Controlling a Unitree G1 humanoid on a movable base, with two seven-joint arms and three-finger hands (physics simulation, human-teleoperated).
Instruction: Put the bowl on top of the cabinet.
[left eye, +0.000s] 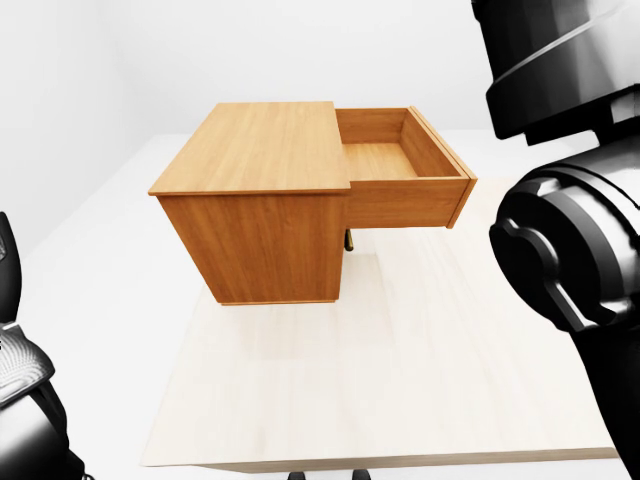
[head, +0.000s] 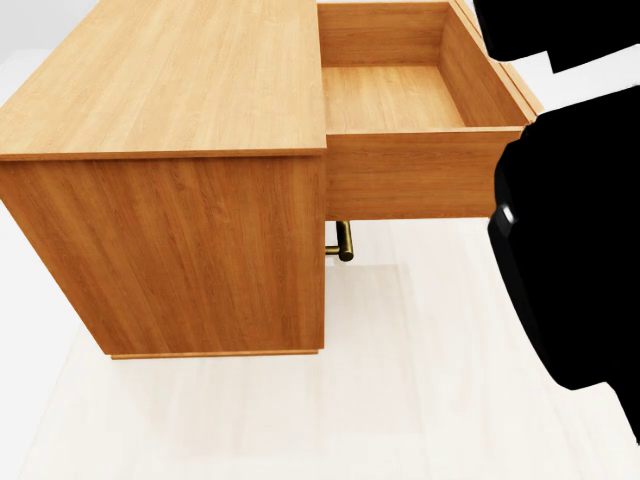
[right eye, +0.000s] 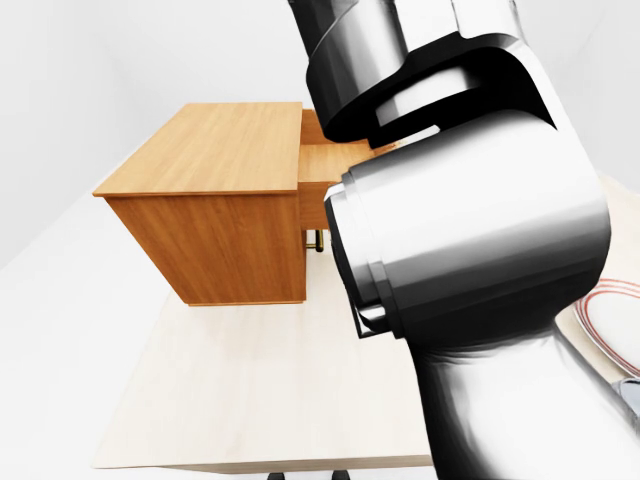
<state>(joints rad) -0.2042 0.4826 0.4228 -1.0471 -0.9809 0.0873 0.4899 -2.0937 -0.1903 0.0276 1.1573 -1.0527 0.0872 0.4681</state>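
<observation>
Right-eye view put the right arm (right eye: 470, 250) near the open drawer (head: 420, 175), risking a knock; fingers' state could not be told.

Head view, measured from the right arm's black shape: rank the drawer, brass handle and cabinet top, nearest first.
1. Drawer, at right, partly covered by the right arm.
2. Brass handle, centre, under the drawer.
3. Cabinet top, at left.
The right hand itself does not show.

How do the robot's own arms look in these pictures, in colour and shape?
The right arm is made of thick rounded shells, glossy black with silver-white sheen, joined by broad cylindrical joints. The left arm is glossy black too, with a grey ribbed part. No cables or markings show.
</observation>
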